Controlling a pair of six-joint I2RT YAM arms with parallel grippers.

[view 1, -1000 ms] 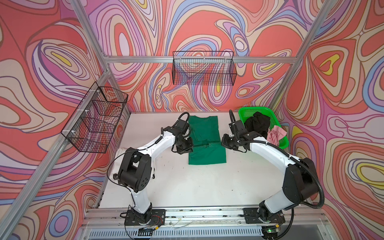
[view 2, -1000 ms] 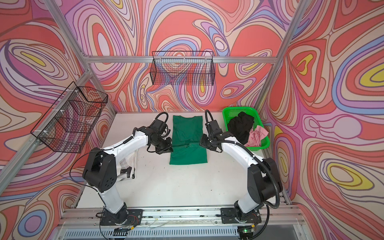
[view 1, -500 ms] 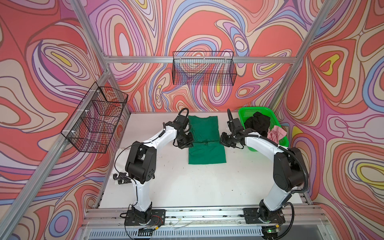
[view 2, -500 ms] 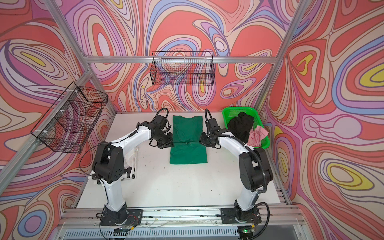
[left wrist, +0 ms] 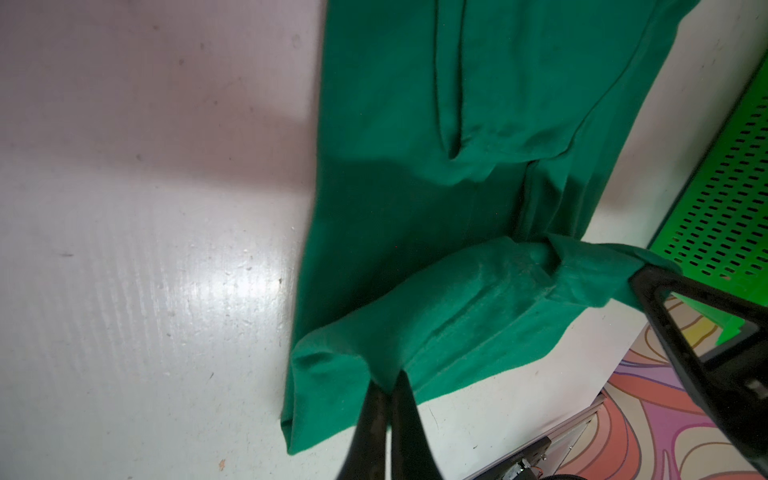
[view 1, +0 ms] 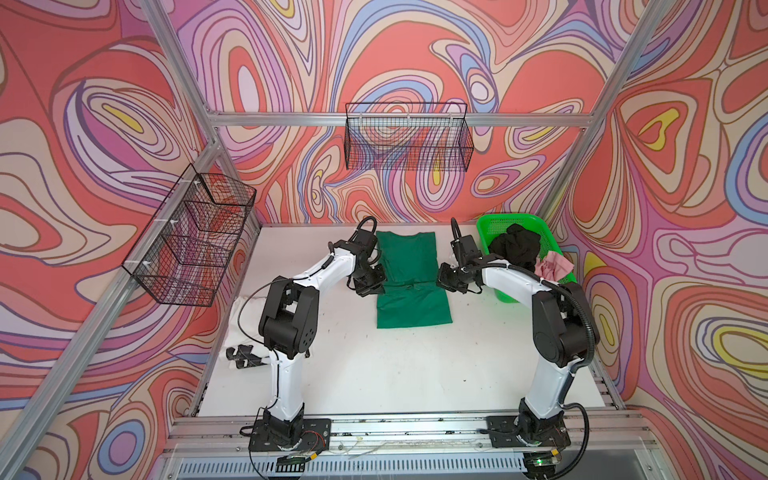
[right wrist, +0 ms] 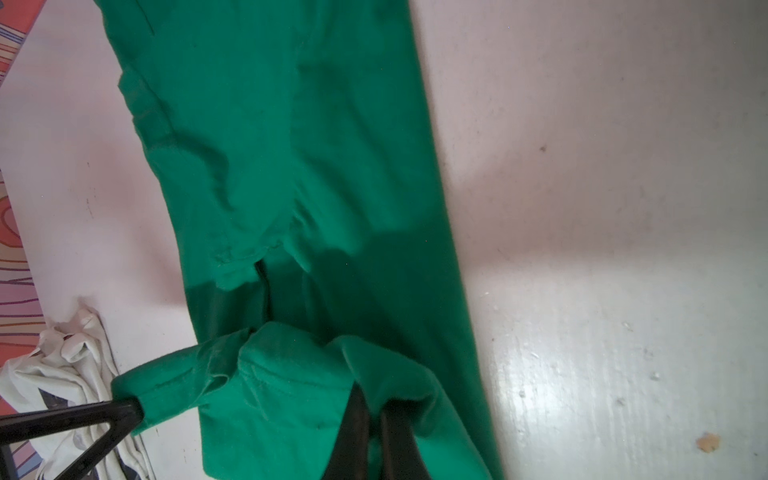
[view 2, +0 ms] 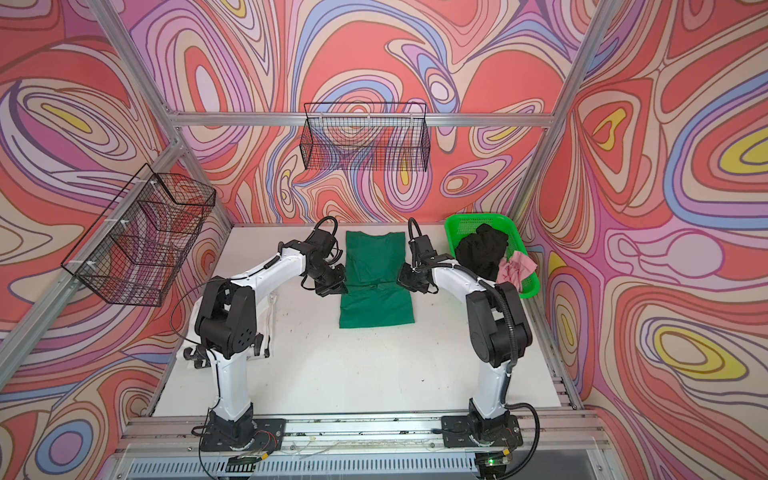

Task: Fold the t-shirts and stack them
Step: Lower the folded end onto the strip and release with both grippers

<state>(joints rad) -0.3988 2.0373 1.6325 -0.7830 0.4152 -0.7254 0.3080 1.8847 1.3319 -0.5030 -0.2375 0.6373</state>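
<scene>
Both your jaws are clamped shut on the dark green t-shirt (view 1: 409,259), left jaws on its left edge, right jaws on its right, a fold pinched up mid-length. Rest lies flat on the bench (view 1: 415,374), back middle, near the green basket (view 1: 485,235).

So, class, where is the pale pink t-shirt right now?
In both top views the pale pink t-shirt lies in the green basket at the far right corner of the table, just right of the black t-shirt.

No legible text or labels, apparently.
</scene>
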